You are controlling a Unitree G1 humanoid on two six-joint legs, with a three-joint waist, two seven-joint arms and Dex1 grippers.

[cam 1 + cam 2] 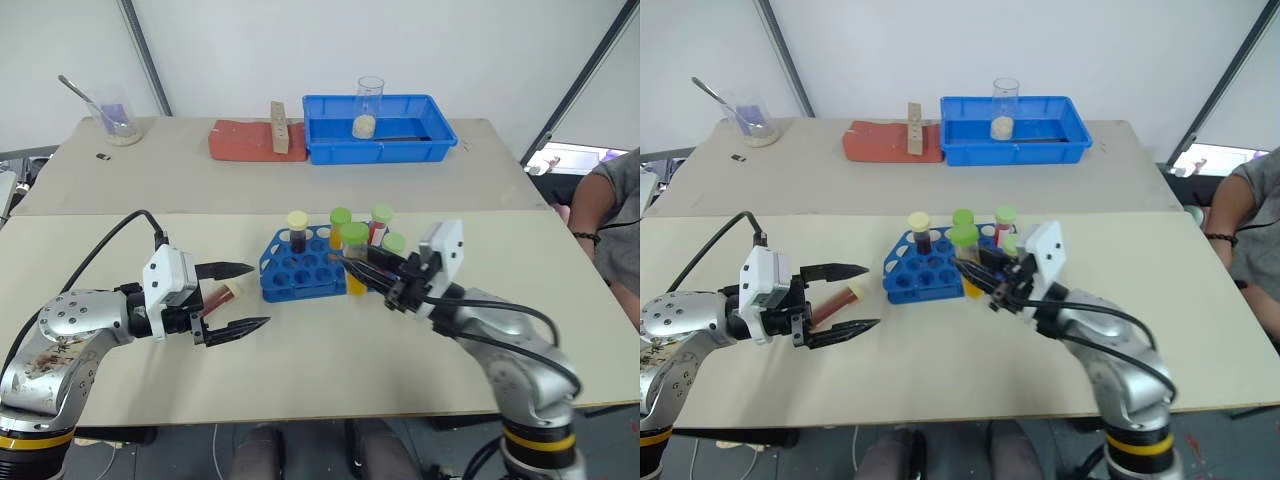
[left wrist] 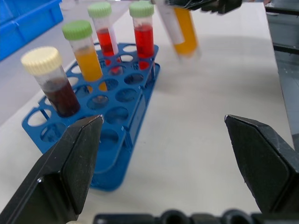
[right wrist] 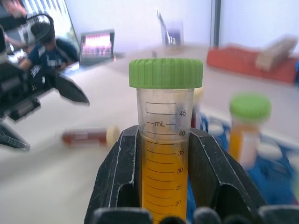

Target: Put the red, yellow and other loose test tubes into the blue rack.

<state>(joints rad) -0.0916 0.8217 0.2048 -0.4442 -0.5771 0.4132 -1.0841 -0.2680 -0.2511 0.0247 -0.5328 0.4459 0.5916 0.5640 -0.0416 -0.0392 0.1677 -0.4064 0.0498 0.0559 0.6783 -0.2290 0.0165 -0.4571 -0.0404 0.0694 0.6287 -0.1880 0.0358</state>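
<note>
while the right gripper (image 1: pixel 372 268) is clamped on the yellow tube (image 1: pixel 354 258), keep the tube upright and centre it over a free hole of the blue rack (image 1: pixel 296 266) before lowering; judged from the tilt, a slanted entry would catch the rim.

head views: the rack sits at frame centre with four capped tubes standing in it. the yellow tube hangs at its right edge. a loose red tube (image 1: pixel 224 294) lies on the table just left of the rack, between the fingers of the left gripper (image 1: pixel 243 297), which stand wide apart around it without touching.

left wrist view: the black fingers (image 2: pixel 70 172) are spread; the rack occupies the upper left, the carried yellow tube the top centre.

right wrist view: both fingers pinch the tube at frame centre. it has a ribbed green cap, clear graduated wall and orange-yellow liquid.
</note>
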